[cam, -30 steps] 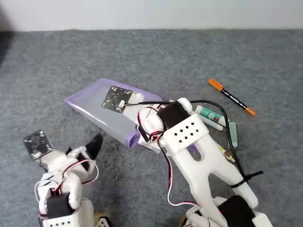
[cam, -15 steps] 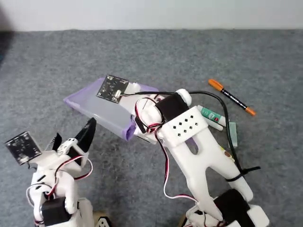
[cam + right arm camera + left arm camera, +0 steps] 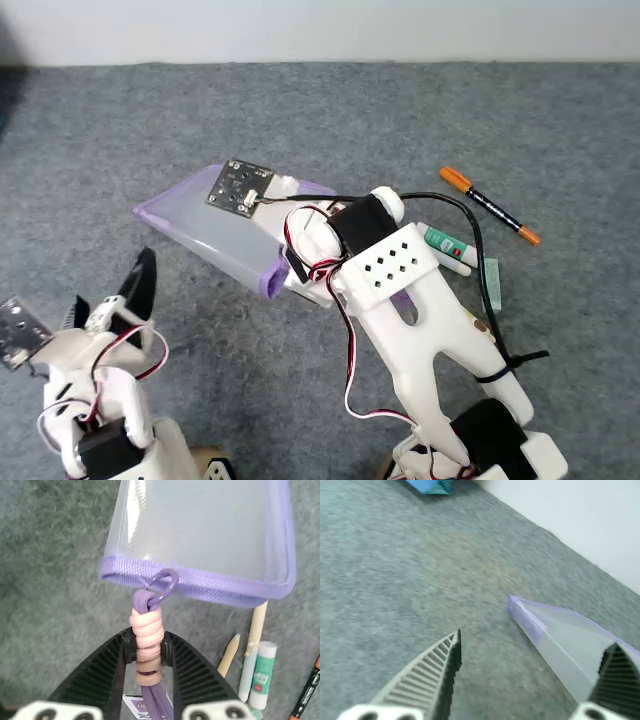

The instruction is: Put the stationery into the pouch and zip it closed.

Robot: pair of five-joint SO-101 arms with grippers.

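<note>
**Left gripper backs off the pouch, jaws spread**

A second ago the left gripper (image 3: 536, 640) sits close against the pouch's (image 3: 205, 225) near long side with its jaws already wide open. Half a second ago it has lifted. Now it has swung away toward the tabletop's (image 3: 330, 110) left edge and stands clear of the pouch, jaws spread wide and holding nothing. Its wrist view looks past both jaw tips at the pouch's far-left corner.

The right gripper (image 3: 147, 647) has hardly moved. Its jaws are pressed together on the pull (image 3: 146, 630), pinching the ringed cord just behind the loop at the pouch's end. Over the second that end creeps slightly toward the far edge; in the last half second it keeps its place. The pouch lies left of the tabletop's middle, slanting from near the centre toward the far-left.

The stationery is all outside it, on the right half of the tabletop:
- The pen (image 3: 489, 207) lies farthest toward the right edge.
- The glue stick (image 3: 445, 246) and pencils (image 3: 257, 625) lie just beside the right arm.

I judge that the left arm has given up its brace on the pouch, so only the pull is held. Nothing is packed yet, and whether the mouth is open I cannot tell. Loading looks like the next job, and the free left gripper is on the wrong side of the pouch for it.
</note>
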